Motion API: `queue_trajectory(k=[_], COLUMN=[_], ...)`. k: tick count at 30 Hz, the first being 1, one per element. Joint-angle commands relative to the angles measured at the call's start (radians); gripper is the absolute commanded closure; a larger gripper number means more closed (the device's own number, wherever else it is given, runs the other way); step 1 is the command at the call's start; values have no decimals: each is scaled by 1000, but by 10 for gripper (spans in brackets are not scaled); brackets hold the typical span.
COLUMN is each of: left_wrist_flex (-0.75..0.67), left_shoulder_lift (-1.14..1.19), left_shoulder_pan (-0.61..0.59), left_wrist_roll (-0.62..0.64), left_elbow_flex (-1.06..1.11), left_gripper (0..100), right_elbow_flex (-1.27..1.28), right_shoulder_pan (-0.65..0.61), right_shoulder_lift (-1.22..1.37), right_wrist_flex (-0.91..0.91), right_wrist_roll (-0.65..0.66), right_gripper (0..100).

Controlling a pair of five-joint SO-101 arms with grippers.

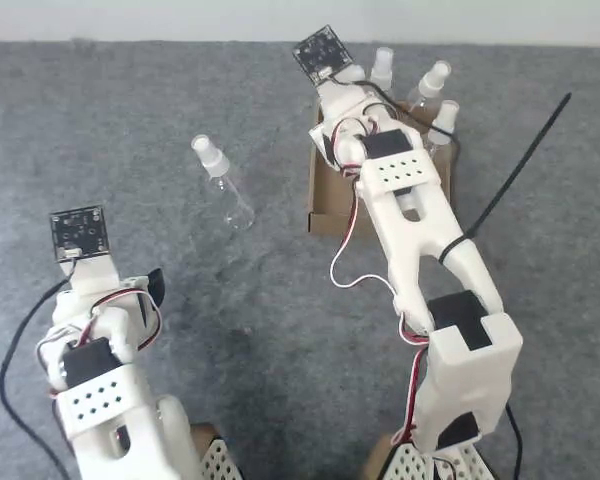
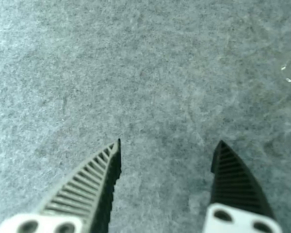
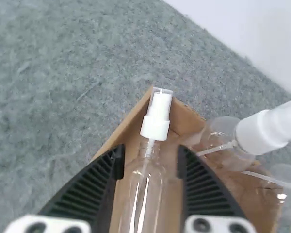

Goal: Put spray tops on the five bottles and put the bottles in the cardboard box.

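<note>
1. Judging by the spray tops, capping looks finished: every bottle I can see wears one, so what remains is boxing.
2. Three capped bottles (image 1: 435, 78) sit at the far end of the cardboard box (image 1: 325, 210), past the right arm.
3. The right gripper (image 3: 150, 150) hangs over a corner of the box with its fingers part open above a fourth bottle (image 3: 148, 194). That bottle's white spray top (image 3: 156, 116) points at the corner. It is already in the box and is not being held.
4. The loose bottle (image 1: 225, 190) sits on the grey carpet (image 1: 130, 110), well apart from the box and between the two arms. By my count it is the last to go in.
5. The left gripper (image 2: 169, 142) is low over bare carpet, fingers spread wide, holding nothing.
6. Hard to make out:
   - From above, the right arm covers most of the box, hiding the fourth bottle and the box floor.

   - I cannot tell whether the loose bottle stands or lies.
   - A faint clear shape at the edge of the left wrist view may be the loose bottle.
</note>
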Motion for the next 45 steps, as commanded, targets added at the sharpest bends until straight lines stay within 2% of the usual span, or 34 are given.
queue_trajectory(k=[1,6,11,45], left_wrist_flex=[-17,-17,-17,-17], left_shoulder_lift=[-21,-21,-21,-21], left_shoulder_pan=[6,6,6,6], left_wrist_roll=[-8,-8,-8,-8], left_elbow_flex=[-5,-5,-5,-5], left_gripper=[717,717,717,717], right_elbow_flex=[-146,-242,-288,-284], right_shoulder_pan=[-2,-1,-1,33], right_shoulder_lift=[28,124,191,289], right_wrist_flex=[127,209,219,260], right_wrist_roll=[63,80,81,81], right_gripper=[789,782,782,783])
